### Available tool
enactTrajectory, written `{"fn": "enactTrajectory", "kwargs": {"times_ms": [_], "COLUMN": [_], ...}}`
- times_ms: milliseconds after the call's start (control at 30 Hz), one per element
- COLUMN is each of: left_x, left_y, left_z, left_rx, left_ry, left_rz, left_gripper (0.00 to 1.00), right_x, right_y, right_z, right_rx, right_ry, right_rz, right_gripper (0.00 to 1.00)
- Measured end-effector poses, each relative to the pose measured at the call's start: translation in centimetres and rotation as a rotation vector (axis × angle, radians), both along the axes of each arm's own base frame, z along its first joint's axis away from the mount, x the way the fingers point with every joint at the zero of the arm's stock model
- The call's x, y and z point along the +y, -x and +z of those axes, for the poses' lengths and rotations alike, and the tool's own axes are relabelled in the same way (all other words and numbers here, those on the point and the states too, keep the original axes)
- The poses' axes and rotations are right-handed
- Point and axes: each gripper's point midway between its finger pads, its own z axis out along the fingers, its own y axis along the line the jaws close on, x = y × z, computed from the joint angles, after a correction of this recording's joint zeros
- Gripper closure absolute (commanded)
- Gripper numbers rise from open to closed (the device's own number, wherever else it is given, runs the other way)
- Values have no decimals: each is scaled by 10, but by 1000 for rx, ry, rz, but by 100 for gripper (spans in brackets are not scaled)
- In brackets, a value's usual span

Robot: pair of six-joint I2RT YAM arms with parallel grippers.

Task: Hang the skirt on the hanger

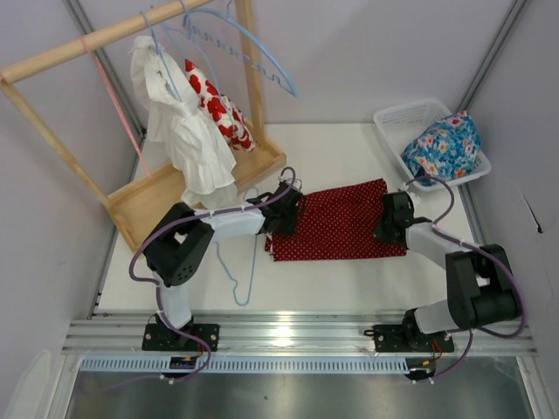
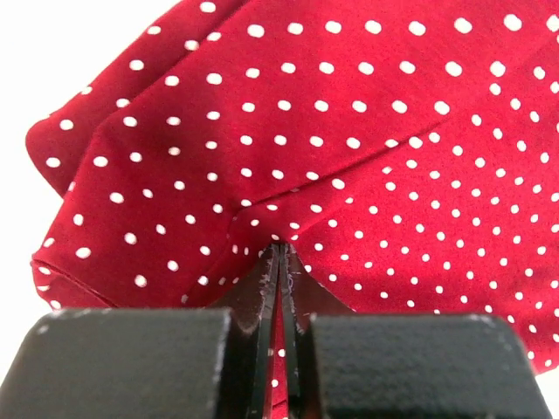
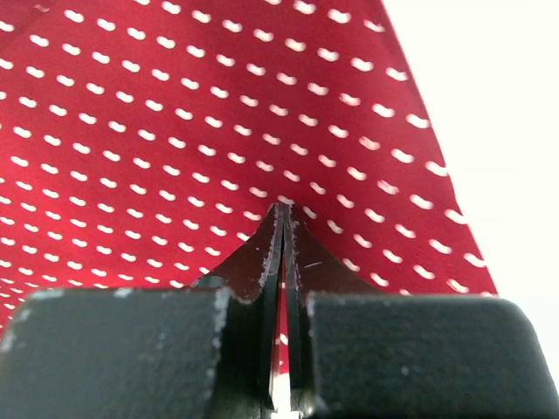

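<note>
White table [image 1: 349, 284]: hanger [image 1: 236, 297] lies flat just near-left of the skirt [image 1: 336, 223], which is spread mid-table. Left gripper [image 2: 278, 253] and right gripper [image 3: 284, 209] are each pinched tight on fabric at the skirt's left and right edges. Beyond the skirt: wooden rack [image 1: 140, 205] far-left, basket [image 1: 406, 118] holding a floral garment [image 1: 444, 147] far-right.

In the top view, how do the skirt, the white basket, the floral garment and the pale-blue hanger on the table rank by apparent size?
Largest to smallest:
the skirt
the white basket
the floral garment
the hanger, thin and partly hidden under the left arm, so less sure
</note>
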Motion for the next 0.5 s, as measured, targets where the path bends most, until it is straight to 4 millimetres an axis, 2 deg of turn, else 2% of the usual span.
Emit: {"fn": "enactTrajectory", "kwargs": {"times_ms": [100,200,367,433,500], "left_x": [-9,-29,-51,-49,-43], "left_y": [17,47,85,89,89], "left_z": [0,1,2,3,5], "left_rx": [-15,-6,29,35,36], "left_ry": [-15,-16,8,8,-4], "left_rz": [-80,-183,-292,-298,-288], "left_gripper": [94,94,93,92,89], "right_x": [-12,-25,-50,-56,-51], "right_y": [28,46,49,49,44], "right_z": [4,12,21,23,30], "right_rx": [13,-5,-36,-32,-42], "right_ry": [17,34,24,26,23], "right_rz": [-53,-111,-205,-221,-197], "right_gripper": [100,100,100,100,100]}}
